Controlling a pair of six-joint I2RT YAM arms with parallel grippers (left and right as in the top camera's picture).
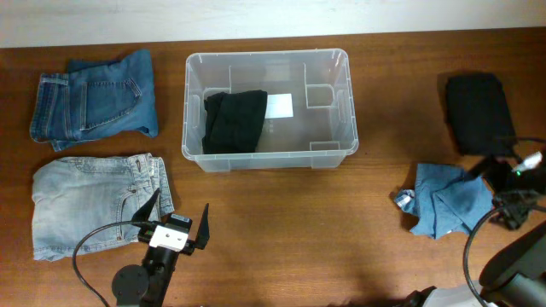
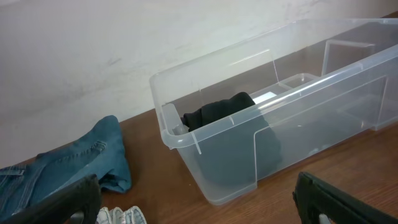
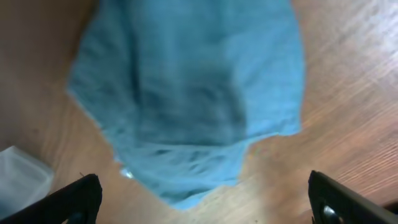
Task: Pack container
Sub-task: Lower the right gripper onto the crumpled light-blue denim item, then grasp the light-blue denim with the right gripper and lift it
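The container point(image 1: 345, 102) stood mid-table point(image 1: 290, 230) toward the far edge. The white label point(image 1: 279, 106) on its floor was too small to read, and one black garment point(image 1: 233, 121) lay beside it. Two folded jeans, dark point(image 1: 94, 98) and pale point(image 1: 90, 205), lay to the left. One black bundle point(image 1: 479, 111) and one blue cloth point(image 1: 448, 200) lay to the right. The left gripper point(image 1: 182, 199) stood wide and empty near the pale jeans. The right gripper point(image 3: 202, 205) hung wide over the blue cloth.
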